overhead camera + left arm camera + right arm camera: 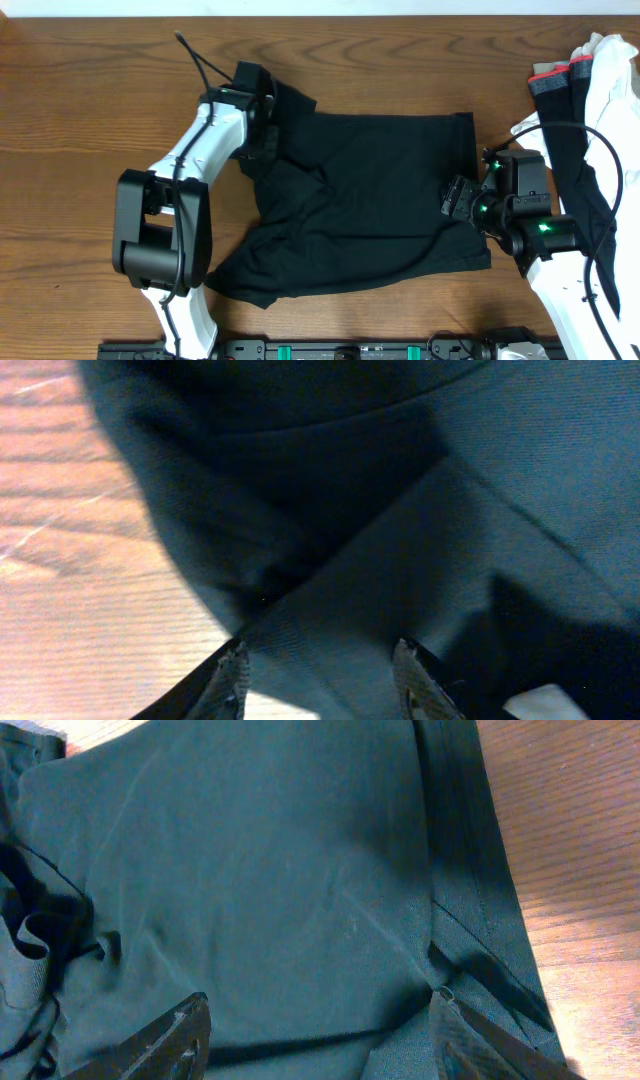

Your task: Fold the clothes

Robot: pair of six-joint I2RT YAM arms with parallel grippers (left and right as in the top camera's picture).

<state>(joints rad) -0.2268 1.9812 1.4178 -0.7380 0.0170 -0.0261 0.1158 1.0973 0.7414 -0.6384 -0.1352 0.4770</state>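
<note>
While the black T-shirt (370, 190) lies spread across the middle of the wooden tabletop (80, 100), its left side rumpled, the left end effector (320, 678) hangs over the bunched cloth near a sleeve, fingers parted and released. The right end effector (320, 1030) sits over the shirt's right hem, also spread apart, grasping nothing.

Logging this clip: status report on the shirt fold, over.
Left gripper jaws apart over the sleeve end. Right gripper jaws apart over the hem end. Black T-shirt rumpled, unfolded. Other garments piled far right, not obstructing.
</note>
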